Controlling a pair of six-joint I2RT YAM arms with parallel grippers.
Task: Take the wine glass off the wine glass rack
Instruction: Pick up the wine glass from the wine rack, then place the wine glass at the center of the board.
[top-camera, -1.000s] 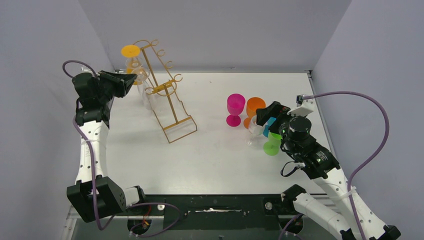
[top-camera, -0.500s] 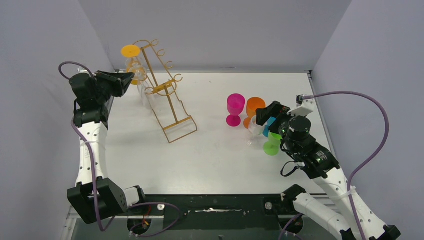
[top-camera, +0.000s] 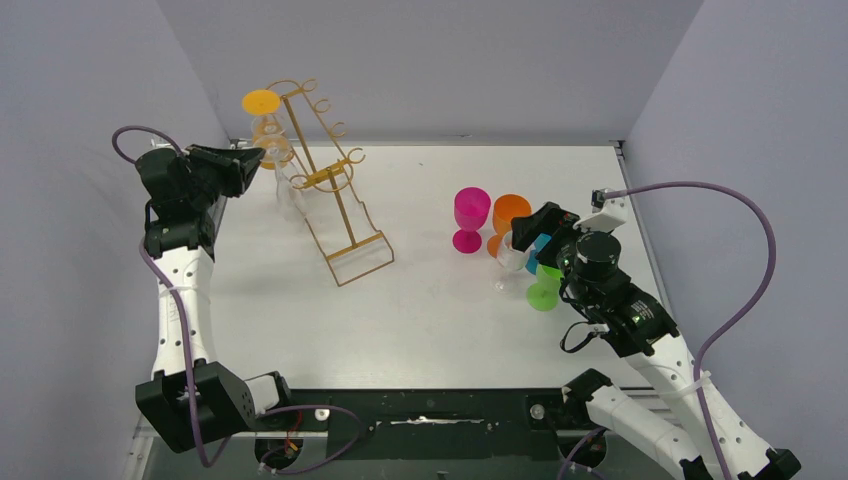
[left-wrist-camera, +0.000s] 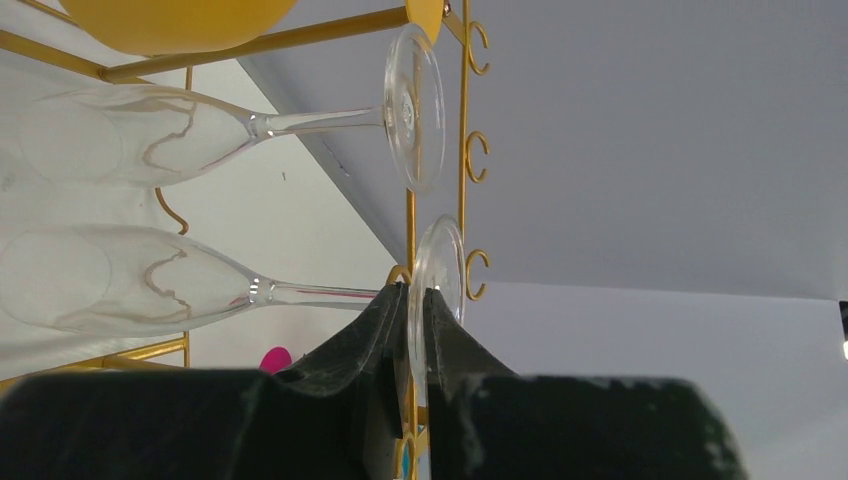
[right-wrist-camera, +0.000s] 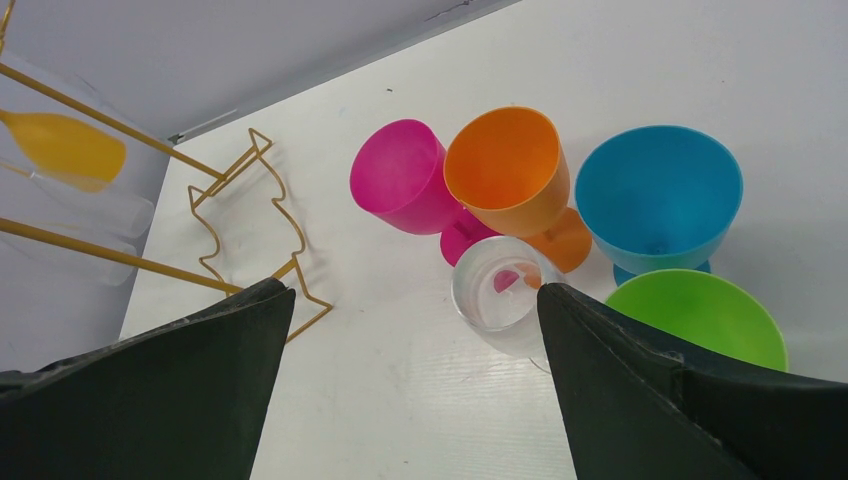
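The left gripper (left-wrist-camera: 411, 300) is clamped on the round foot of the lower clear wine glass (left-wrist-camera: 150, 285), which hangs on the gold wine glass rack (top-camera: 345, 215) at the table's (top-camera: 420, 320) far left. Its wrist camera shows that pinch. The right gripper (right-wrist-camera: 415, 295) is spread wide over a standing clear glass (right-wrist-camera: 497, 295) beside coloured cups (right-wrist-camera: 505, 170).

The lower clear glass (left-wrist-camera: 120, 285) has its foot partly hidden between the fingers of the left pincer (left-wrist-camera: 413, 296). Above this pincer, the yellow glass (left-wrist-camera: 180, 15) is cut by the edge.
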